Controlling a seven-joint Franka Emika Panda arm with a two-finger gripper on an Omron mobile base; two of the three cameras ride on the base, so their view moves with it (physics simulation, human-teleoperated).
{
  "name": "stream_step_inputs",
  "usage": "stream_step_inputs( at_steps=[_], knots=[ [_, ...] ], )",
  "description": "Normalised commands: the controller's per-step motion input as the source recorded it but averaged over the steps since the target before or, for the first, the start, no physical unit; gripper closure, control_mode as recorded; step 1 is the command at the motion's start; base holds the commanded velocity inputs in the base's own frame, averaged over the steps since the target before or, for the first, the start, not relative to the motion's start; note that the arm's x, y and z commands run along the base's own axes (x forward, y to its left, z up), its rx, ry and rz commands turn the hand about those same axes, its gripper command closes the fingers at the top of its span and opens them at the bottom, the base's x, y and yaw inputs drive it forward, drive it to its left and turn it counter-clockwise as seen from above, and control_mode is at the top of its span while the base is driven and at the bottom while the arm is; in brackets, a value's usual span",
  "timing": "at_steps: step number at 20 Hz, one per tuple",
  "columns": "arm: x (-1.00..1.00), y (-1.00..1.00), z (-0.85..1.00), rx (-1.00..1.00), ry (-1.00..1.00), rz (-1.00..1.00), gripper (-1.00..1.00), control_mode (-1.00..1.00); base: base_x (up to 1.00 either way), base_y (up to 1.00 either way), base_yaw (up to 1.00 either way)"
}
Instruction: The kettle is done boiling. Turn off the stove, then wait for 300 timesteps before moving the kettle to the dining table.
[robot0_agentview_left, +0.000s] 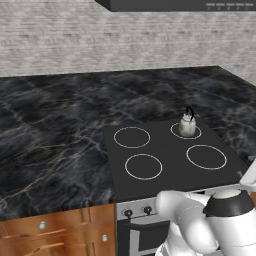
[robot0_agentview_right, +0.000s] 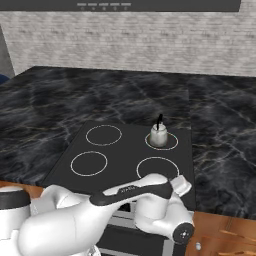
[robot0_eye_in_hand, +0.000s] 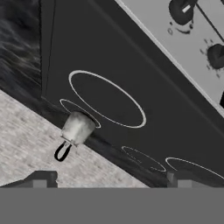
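- You see the kettle (robot0_agentview_left: 187, 125) standing upright on the far right burner ring (robot0_agentview_left: 186, 131) of the stove (robot0_agentview_left: 170, 172), its thin black handle arched over the top.
- From the right base view, the kettle (robot0_agentview_right: 158, 135) sits inside that same ring, narrower than the white outline around it.
- The other three burner rings carry nothing.
- In the hand view, the kettle (robot0_eye_in_hand: 77, 128) appears tilted by the camera's roll, at the edge of the cooktop nearest the pale brick wall (robot0_eye_in_hand: 26, 148).
- Your gripper (robot0_eye_in_hand: 111, 179) shows its two finger tips low in the hand view, spread as wide as they go, with nothing between them.
- The gripper is well apart from the kettle and holds nothing.
- The steel front panel (robot0_eye_in_hand: 192, 48) with its black knobs (robot0_eye_in_hand: 181, 9) lies at the upper right of the hand view; two knobs are clear there.
- Dark marble countertop (robot0_agentview_left: 55, 130) flanks the stove on both sides.
- The arm's white links (robot0_agentview_right: 135, 200) bend low in front of the stove.
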Motion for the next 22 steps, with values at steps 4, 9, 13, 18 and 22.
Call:
stream_step_inputs(
  at_steps=[4, 9, 13, 18, 22],
  knots=[
    [0.3, 0.01, 0.32, -0.15, 0.03, 0.16, -1.0, -1.0, 0.0, 0.0, 0.0],
    [0.26, 0.0, 0.29, -0.21, 0.03, 0.16, -1.0, -1.0, 0.0, 0.0, 0.0],
    [0.16, 0.01, 0.22, -0.29, 0.0, 0.12, -1.0, -1.0, 0.0, 0.0, 0.0],
    [0.09, 0.02, 0.25, -0.32, 0.0, 0.08, -1.0, -1.0, 0.0, 0.0, 0.0],
    [0.05, 0.13, 0.35, -0.31, 0.0, 0.07, -1.0, -1.0, 0.0, 0.0, 0.0]
  ],
)
